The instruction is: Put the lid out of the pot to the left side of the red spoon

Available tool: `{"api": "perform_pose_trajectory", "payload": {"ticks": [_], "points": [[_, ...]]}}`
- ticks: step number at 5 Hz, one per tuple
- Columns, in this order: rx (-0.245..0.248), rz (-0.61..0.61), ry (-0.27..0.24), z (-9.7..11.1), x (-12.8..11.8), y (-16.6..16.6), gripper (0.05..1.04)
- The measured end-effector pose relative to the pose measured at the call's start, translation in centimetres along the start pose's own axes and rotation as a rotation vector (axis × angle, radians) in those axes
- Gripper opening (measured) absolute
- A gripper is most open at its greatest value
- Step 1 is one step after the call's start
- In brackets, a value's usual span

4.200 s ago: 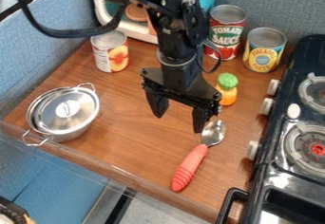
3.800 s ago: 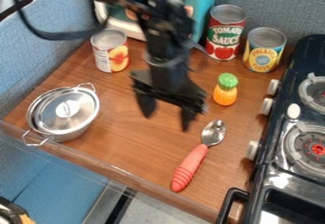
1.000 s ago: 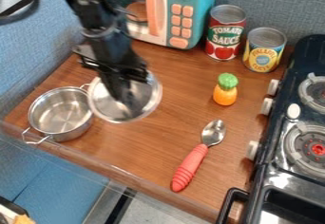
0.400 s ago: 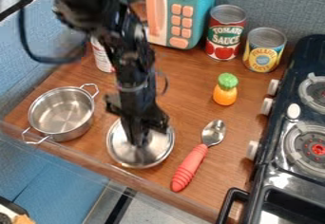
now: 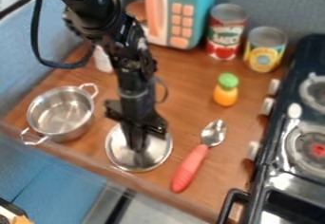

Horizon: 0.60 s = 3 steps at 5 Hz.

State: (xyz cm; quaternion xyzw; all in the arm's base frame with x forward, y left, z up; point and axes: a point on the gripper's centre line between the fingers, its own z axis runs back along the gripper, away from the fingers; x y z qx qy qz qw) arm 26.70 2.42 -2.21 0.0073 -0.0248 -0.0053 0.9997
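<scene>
Item, one pot (image 5: 71,134), lidless and upright, by the left corner of the bench (image 5: 184,90), its share of the task complete with the cover off. Item, one steel lid (image 5: 143,158), apparently flat near the bench's front edge, between pot and spoon and apart from both, with the black gripper (image 5: 136,147) above its centre, closed on it by all appearances. Item, one red-handled spoon (image 5: 191,163), slanting toward the same front edge, the lid at its left as ordered; placement judged all but done, release and withdrawal outstanding.
</scene>
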Motion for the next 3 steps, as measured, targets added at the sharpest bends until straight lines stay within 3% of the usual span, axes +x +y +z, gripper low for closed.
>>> {"api": "perform_pose_trajectory", "payload": {"ticks": [1,2,3], "points": [[0.011,0.01,-0.003,0.4,-0.6,-0.5,0.231],[0.026,0.043,-0.074,3.7,0.3,-0.6,0.492],[0.001,0.062,-0.115,5.9,1.1,-0.9,0.82]]}}
